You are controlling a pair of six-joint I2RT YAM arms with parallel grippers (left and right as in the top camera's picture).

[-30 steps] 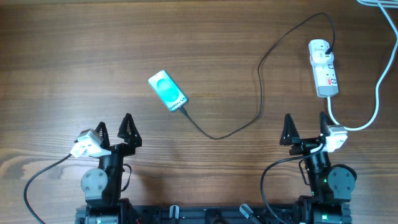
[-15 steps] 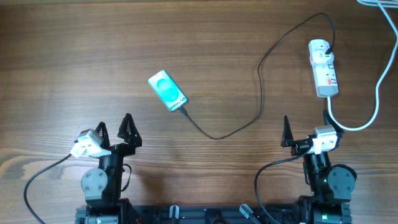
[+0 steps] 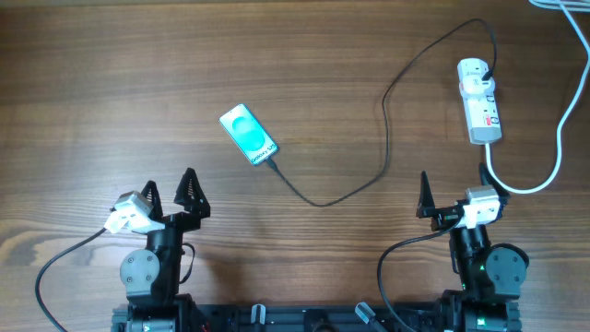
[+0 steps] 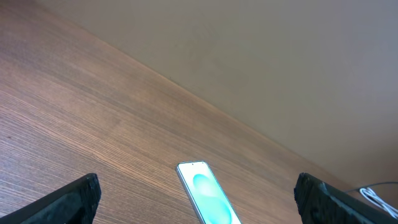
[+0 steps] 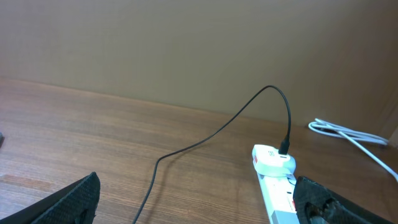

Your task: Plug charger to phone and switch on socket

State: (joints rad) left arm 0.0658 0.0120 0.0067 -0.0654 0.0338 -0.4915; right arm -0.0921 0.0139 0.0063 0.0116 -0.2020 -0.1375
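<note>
left gripper [image 3: 170,189]: jaws wide apart, empty
right gripper [image 3: 452,194]: jaws wide apart, empty
charger [image 3: 383,111]: tip at phone [image 3: 248,135] edge
socket [image 3: 480,103]: far right

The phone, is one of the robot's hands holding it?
No, the phone lies flat on the table, apart from the left hand and the right hand.

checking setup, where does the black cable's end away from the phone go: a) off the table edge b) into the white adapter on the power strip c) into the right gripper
b: the black cable drops into the white adapter at the end of the power strip, seen from the right wrist.
</note>
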